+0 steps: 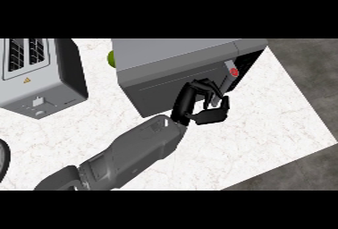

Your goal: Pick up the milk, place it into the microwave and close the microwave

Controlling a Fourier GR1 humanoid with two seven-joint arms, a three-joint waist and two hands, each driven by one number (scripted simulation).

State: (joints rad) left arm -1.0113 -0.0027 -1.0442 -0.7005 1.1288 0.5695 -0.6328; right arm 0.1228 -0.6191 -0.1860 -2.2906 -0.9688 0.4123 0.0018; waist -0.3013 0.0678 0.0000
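The grey microwave (173,53) stands at the back of the counter, and its dark door (165,87) looks closed or nearly so. A grey handle with a red spot (232,71) runs down the door's right side. My left hand (198,105) is at the door's lower right corner. Its fingers (206,86) are curled against the door front, its thumb (213,117) is below them, and I see nothing held between them. The milk shows nowhere. My right hand is out of view.
A grey toaster-like appliance (40,76) stands at the back left. A green round thing (111,58) peeks out behind the microwave's left corner. A dark curved rim (3,159) shows at the left edge. The counter's right edge (310,112) drops to a dark floor.
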